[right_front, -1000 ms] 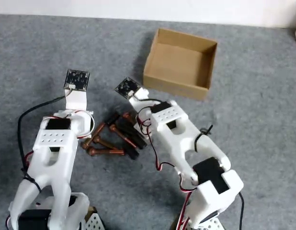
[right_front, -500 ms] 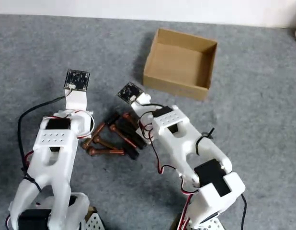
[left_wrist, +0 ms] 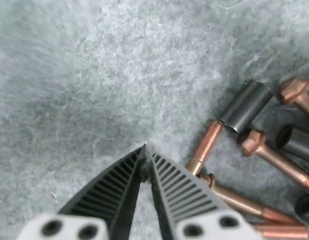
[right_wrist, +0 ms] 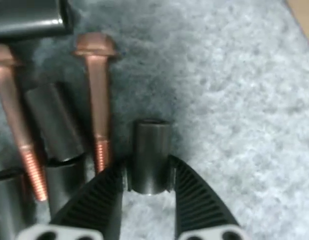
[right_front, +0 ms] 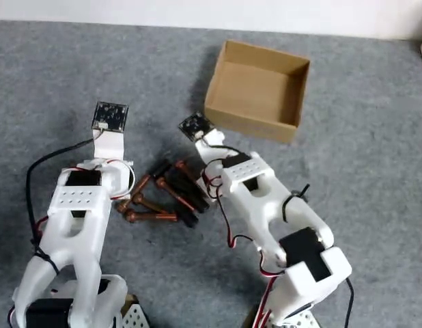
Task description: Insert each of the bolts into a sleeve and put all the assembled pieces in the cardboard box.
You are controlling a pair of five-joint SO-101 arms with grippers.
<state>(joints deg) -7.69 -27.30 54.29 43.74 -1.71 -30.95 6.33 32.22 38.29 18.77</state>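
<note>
Several copper bolts (right_front: 153,215) and black sleeves (right_front: 186,183) lie in a loose pile on the grey carpet between my two arms. The cardboard box (right_front: 248,121) stands open beyond the pile. My right gripper (right_wrist: 148,167) is shut on one dark sleeve (right_wrist: 150,145), a finger pressed to each side, right beside a copper bolt (right_wrist: 97,95). The right arm (right_front: 248,181) covers that edge of the pile from above. My left gripper (left_wrist: 145,151) is shut and holds nothing; its tips rest over bare carpet just beside a bolt (left_wrist: 204,147) and a sleeve (left_wrist: 246,105).
Grey carpet lies all around the pile. Beside the held sleeve there is bare carpet on the side away from the bolts. More sleeves (right_wrist: 49,120) and another bolt (right_wrist: 14,125) crowd its other side. The left arm (right_front: 78,198) stands left of the pile.
The right arm has shifted to the right, and its wrist has swung toward the box. The left arm has stayed still.
</note>
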